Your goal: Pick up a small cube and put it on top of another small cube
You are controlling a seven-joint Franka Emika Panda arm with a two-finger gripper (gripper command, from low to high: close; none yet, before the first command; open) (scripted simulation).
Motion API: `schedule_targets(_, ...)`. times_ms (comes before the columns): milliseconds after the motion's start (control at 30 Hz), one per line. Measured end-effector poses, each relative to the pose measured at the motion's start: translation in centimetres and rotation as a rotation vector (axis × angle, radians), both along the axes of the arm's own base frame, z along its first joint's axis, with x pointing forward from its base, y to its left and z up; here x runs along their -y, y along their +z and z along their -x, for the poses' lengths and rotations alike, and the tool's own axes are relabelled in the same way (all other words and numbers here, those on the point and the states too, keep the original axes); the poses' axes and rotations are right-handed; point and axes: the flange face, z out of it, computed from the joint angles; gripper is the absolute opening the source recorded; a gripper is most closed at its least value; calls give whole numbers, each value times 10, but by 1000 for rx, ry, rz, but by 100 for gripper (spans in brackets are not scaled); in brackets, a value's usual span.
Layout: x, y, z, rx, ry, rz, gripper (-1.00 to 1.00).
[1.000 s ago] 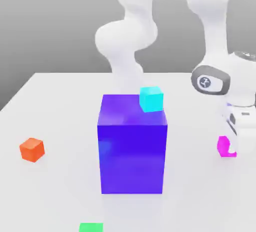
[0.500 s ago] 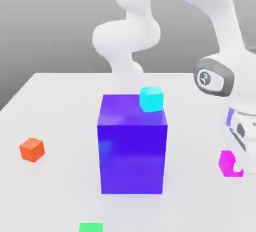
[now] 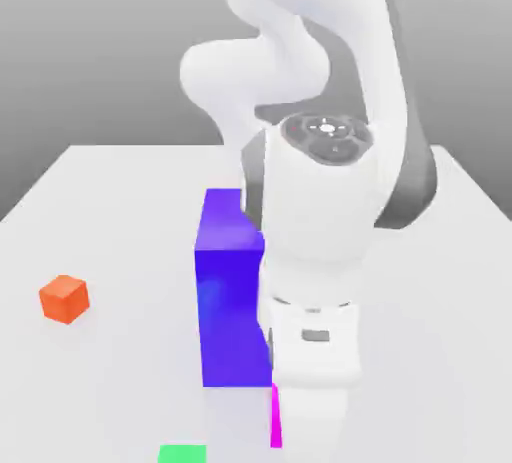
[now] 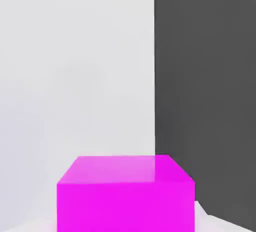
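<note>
Soft, even light fills the exterior view, bright on the white table and fading into a grey backdrop, with only faint shadows under the orange cube and at the foot of the big blue-purple block. The white arm shows gentle shading and slightly smeared edges, while the block carries a pale bluish sheen low on its front face. In the hand view the pink cube glows flat and saturated, its upper face lighter than its front, against a plain white area that meets a dark grey one along a sharp straight line.
</note>
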Motion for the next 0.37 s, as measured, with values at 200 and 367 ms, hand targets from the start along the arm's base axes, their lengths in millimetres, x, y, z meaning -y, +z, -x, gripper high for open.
schedule_targets(200,66,-21,1,2,-9,-30,-100)
schedule_targets(367,68,-47,3,1,-11,-32,100)
